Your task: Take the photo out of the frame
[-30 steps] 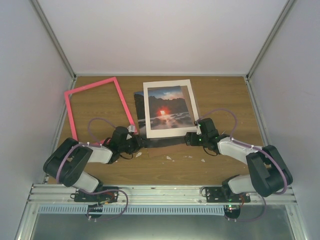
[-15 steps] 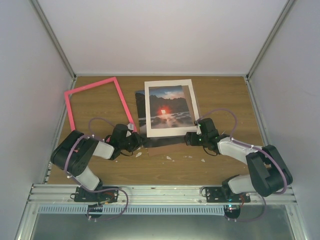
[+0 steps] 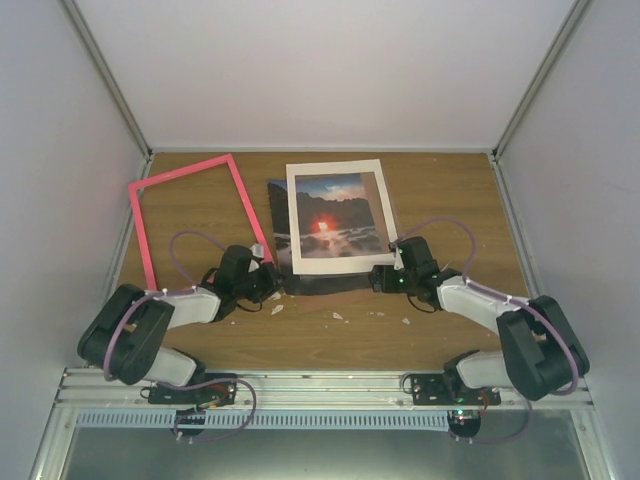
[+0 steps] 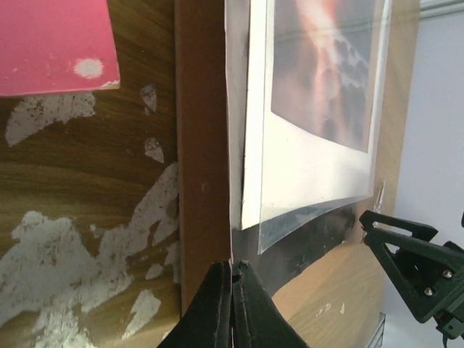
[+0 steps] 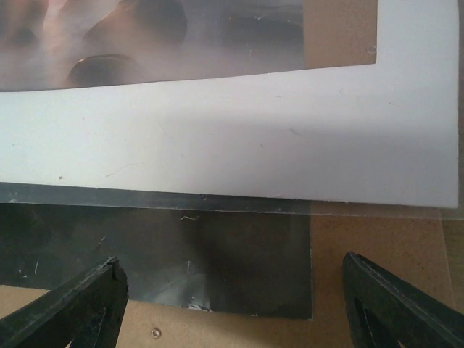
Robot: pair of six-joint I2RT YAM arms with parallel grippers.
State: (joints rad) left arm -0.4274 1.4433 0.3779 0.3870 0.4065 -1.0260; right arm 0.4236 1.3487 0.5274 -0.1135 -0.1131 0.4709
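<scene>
Both low: left arm (image 3: pixel 186 306), jaws together; right arm (image 3: pixel 472 299), jaws wide apart.

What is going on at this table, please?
The robot is taking a picture apart. The pink frame lies empty on the left of the table. The photo sits in a stack between a brown backing board and a white mat board. The left pincer is shut at the stack's near left corner; the right pincer hangs open at its near edge.
</scene>
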